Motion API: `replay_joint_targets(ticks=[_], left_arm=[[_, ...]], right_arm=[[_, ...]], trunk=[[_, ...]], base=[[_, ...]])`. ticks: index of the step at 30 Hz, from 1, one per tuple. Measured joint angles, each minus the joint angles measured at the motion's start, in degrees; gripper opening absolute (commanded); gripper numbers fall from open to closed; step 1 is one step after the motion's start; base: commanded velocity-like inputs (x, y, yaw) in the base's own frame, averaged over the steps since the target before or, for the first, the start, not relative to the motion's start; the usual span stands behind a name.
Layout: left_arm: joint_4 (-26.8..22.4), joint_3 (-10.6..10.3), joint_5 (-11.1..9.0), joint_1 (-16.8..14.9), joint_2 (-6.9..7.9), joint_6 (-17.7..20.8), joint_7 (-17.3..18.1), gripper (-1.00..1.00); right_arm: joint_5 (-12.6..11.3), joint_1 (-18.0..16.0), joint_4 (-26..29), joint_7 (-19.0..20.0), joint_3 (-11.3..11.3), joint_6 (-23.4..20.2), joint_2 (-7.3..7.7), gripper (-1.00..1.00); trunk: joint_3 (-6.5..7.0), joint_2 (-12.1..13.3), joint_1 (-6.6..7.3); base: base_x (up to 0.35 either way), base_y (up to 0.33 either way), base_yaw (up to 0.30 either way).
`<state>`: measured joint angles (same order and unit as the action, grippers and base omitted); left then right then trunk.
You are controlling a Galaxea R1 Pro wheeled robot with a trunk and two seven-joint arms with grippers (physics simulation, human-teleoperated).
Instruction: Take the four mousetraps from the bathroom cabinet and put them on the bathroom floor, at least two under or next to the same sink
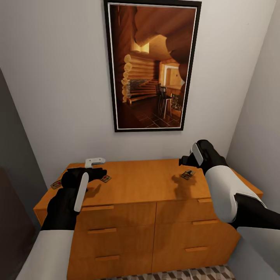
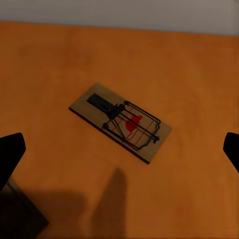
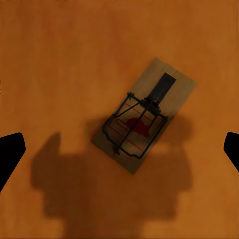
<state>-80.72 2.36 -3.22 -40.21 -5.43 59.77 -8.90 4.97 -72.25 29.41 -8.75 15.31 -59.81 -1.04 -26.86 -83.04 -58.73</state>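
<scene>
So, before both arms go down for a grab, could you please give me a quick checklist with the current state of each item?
1. Left gripper open: ok, fingertips spread wide at both edges of the left wrist view.
2. Right gripper open: ok, likewise.
3. Trap under left gripper between the fingers: ok, lying flat and diagonal on the cabinet top.
4. Trap under right gripper centred: ok, flat and diagonal.
5. Either trap touched yet: not ok, both grippers hover above.
6. All four traps located: not ok; the head view shows three, including one at the left edge.
</scene>
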Motion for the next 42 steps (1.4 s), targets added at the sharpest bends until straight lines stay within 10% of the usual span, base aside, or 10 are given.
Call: replay_joint_targets(ticks=[42], left_arm=[[0.4, -0.1, 0.0, 0.0, -0.07, 0.0, 0.0, 1.0]], right_arm=[[0.0, 0.0, -1.6, -0.4, 0.2, 0.0, -0.03, 1.0]], trunk=[[0.0, 0.0, 0.0]], base=[[0.065, 0.0, 0.0]])
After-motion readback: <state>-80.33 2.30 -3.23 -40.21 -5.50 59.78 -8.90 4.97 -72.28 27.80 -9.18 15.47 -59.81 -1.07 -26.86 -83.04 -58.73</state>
